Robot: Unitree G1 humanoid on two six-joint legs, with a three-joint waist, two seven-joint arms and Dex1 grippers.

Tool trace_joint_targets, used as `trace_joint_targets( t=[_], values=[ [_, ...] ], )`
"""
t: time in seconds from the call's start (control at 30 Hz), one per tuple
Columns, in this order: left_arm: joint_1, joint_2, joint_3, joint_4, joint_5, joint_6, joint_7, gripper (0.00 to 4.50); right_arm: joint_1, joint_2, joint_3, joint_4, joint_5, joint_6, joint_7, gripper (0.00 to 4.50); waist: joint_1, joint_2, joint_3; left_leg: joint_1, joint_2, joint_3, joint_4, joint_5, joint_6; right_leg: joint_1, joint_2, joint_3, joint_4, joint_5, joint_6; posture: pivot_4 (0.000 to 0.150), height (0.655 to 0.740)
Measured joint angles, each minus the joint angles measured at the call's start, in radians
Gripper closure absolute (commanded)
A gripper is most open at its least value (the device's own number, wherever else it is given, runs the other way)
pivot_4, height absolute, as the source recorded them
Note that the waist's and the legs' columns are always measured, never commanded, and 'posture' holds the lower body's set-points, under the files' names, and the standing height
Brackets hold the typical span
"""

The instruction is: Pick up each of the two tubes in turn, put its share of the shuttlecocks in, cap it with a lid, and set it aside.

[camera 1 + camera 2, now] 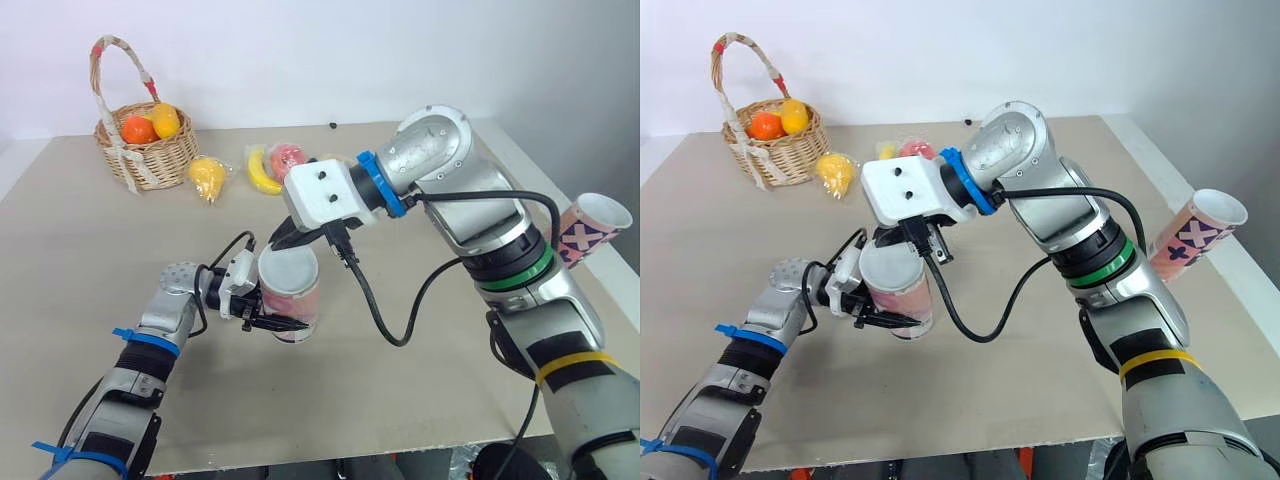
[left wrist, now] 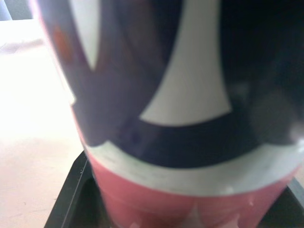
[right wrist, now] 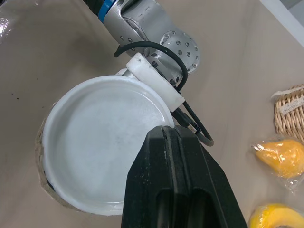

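Note:
A pink and white tube (image 1: 296, 300) with a dark pattern stands upright in the middle of the table, and my left gripper (image 1: 285, 322) is shut on its lower side. The tube's wall (image 2: 190, 95) sits close between the left fingers (image 2: 69, 194). A white lid (image 3: 104, 142) lies on the tube's mouth. My right gripper (image 3: 166, 137) is directly above with its fingers shut together, tips at the lid's rim. A second tube (image 1: 590, 228), white with pink and dark crosses, stands capped at the table's right edge.
A wicker basket (image 1: 150, 150) with oranges stands at the back left. Beside it lie a bagged yellow fruit (image 1: 207, 175), a banana (image 1: 262, 170) and a red fruit (image 1: 290, 157). A black cable (image 1: 380, 310) hangs from my right wrist next to the tube.

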Motion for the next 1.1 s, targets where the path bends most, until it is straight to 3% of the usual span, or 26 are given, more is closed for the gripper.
trace_joint_targets(
  t=[0.5, 1.1],
  values=[
    [0.0, 0.0, 0.001, 0.011, 0.0, -0.003, 0.0, 2.17, 0.024, -0.035, 0.032, -0.037, -0.051, -0.034, 0.018, 4.46, 0.0, 0.0, 0.0, 0.001, 0.0, 0.0, -0.001, 0.0, 0.0, 0.001, 0.0, 0.0, 0.0, 0.0, -0.001, 0.15, 0.7298],
    [0.002, 0.002, 0.004, 0.008, -0.001, -0.002, -0.002, 2.17, 0.0, 0.033, 0.024, 0.012, -0.016, 0.004, 0.007, 4.46, 0.0, 0.0, 0.0, 0.002, 0.001, 0.0, -0.002, 0.0, 0.0, 0.0, 0.0, -0.001, 0.0, -0.001, -0.001, 0.15, 0.7298]
  ],
)
